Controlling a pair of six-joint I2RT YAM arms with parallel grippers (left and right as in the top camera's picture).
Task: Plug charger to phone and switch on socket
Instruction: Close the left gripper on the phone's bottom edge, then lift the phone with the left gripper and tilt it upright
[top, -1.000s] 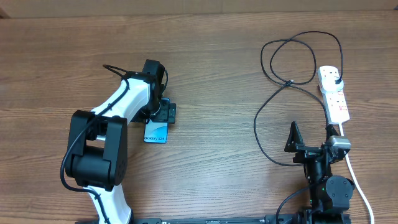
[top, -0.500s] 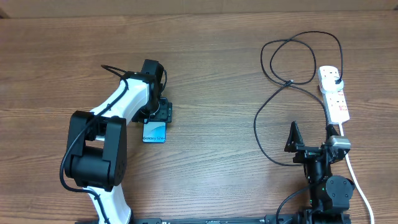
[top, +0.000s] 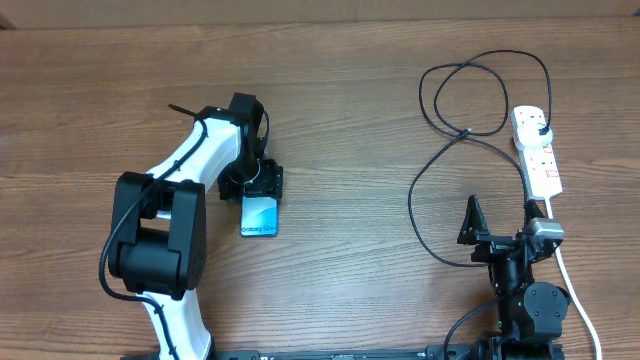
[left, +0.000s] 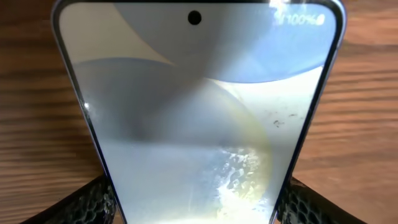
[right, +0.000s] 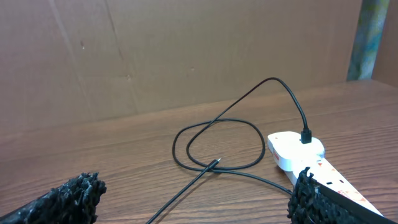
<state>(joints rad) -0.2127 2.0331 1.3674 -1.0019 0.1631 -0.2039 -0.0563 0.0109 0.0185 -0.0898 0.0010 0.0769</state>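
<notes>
Under left end effector, phone half-hidden.

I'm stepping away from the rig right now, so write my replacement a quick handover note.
Left gripper: shut on the phone, on the left of the table.
Right gripper: open, empty, near the socket.
Charger: plug seated in the socket's far outlet, connector tip loose on the table.
Done: phone grasped.
Left: bring phone and tip together, plug in, switch socket on; switch state unreadable.
</notes>
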